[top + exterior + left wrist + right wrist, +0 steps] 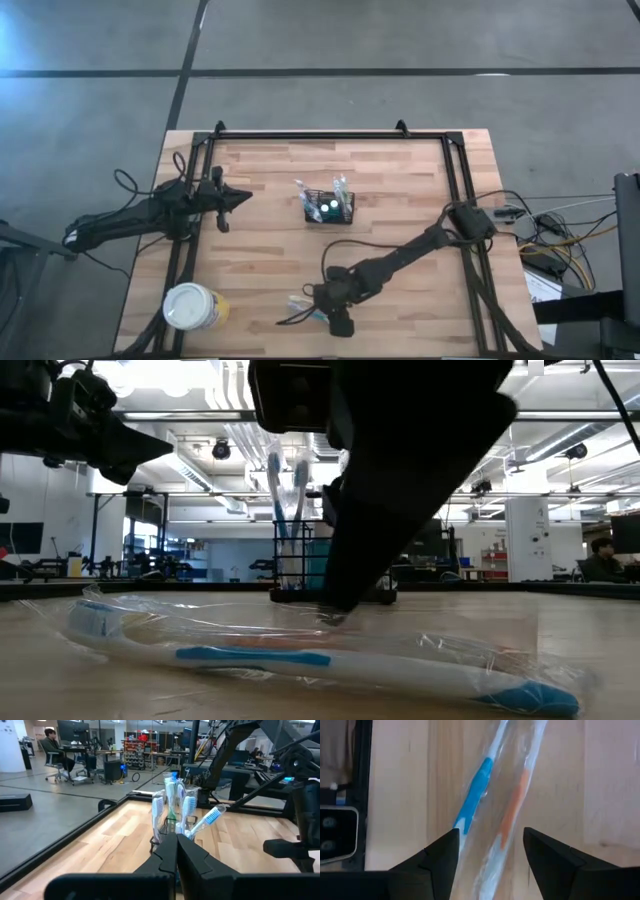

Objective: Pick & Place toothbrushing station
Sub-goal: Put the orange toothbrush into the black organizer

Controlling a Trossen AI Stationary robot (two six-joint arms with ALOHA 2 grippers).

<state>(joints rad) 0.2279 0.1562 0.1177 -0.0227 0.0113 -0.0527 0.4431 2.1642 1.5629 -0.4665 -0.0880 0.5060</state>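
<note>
Low view: wooden tabletop (pixel 580 622), workshop behind.

- the high view looks straight down on the whole table (pixel 400 190) from well above.
- the low view sits at tabletop height, very near the wrapped toothbrushes (pixel 300 655).
- the left wrist view faces the toothbrushing station (pixel 172 827) and the room beyond it.
- the right wrist view looks closely down on those same wrapped toothbrushes.

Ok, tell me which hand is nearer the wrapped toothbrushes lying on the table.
Right. The right hand hangs open directly above the wrapped toothbrushes at the table's near edge. The left hand waits shut on the far left, away from them.
</note>
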